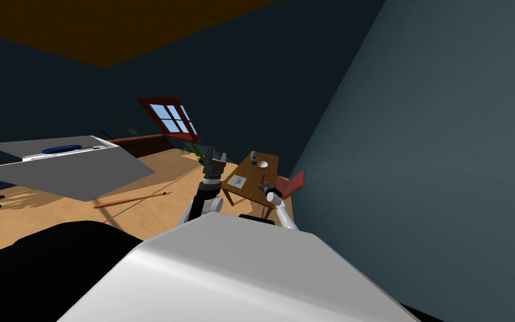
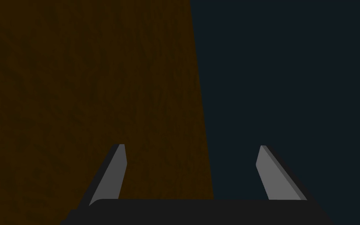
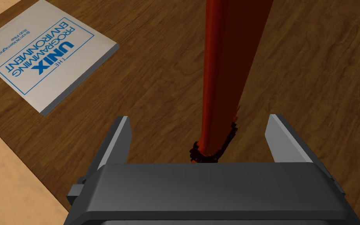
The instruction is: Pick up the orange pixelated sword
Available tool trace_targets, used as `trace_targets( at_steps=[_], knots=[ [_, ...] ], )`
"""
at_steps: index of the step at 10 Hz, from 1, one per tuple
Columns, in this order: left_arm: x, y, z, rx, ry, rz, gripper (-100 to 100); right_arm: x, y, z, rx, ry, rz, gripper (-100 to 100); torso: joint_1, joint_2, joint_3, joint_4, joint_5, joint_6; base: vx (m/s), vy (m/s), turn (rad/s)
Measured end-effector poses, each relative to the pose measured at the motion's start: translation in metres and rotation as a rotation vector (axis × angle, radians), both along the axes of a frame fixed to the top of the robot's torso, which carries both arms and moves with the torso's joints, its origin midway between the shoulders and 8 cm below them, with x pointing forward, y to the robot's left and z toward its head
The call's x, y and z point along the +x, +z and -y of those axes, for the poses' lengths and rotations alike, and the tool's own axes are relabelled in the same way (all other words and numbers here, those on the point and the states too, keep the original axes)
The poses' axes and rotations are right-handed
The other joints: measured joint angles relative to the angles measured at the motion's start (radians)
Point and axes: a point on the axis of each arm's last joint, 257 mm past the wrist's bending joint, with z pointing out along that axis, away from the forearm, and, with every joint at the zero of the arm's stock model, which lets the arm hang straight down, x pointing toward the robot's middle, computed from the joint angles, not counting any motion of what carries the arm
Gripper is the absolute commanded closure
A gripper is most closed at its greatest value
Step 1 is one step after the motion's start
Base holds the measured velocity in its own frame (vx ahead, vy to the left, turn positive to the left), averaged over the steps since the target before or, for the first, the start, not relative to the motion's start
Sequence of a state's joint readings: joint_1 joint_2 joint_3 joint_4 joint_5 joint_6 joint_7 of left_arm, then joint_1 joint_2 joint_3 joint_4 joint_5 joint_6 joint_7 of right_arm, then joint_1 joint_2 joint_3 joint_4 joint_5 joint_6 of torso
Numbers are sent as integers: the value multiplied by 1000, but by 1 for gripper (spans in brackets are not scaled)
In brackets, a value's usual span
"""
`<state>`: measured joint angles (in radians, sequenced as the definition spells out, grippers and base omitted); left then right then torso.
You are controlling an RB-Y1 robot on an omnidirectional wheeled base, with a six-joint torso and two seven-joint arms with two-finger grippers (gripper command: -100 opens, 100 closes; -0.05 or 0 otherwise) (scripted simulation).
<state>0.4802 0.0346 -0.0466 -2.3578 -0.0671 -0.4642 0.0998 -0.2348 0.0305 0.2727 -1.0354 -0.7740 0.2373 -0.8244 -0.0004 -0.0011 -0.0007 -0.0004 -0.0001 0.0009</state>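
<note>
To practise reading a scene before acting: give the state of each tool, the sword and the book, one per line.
Left tool: open, empty.
Right tool: open, a finger either side of the orange sword, not pressing it.
Orange sword: ungripped, over the wooden table.
Book: closed, flat on the table.

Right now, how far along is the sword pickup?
Done: right gripper is at the wooden table, straddling the orange sword. In hand: its fingers stand open, not yet pressing it. Remaining: close and lift. The left gripper hangs open, unused.
</note>
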Motion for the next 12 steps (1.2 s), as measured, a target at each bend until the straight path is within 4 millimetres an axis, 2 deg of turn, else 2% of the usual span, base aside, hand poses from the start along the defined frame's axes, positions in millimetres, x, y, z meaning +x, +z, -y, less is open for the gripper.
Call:
trace_targets(
  at_steps=[4, 5, 6, 12],
  knots=[
    [0, 0, 0, 0, 0, 0, 0, 0, 0, 0, -1, 0, 1, 100, 1, 1, 0, 0, 0, 0, 0, 0, 0],
    [0, 0, 0, 0, 0, 0, 0, 0, 0, 0, -1, 0, 1, 0, 1, 1, 0, 0, 0, 0, 0, 0, 0],
    [0, 0, 0, 0, 0, 0, 0, 0, 0, 0, -1, 0, 1, 100, 1, 1, 0, 0, 0, 0, -22, 21, 131],
    [0, 0, 0, 0, 0, 0, 0, 4, 1, 58, -7, -60, 2, 100, 3, 1, 0, -1, 0, 0, -25, 38, 105]
  ],
)
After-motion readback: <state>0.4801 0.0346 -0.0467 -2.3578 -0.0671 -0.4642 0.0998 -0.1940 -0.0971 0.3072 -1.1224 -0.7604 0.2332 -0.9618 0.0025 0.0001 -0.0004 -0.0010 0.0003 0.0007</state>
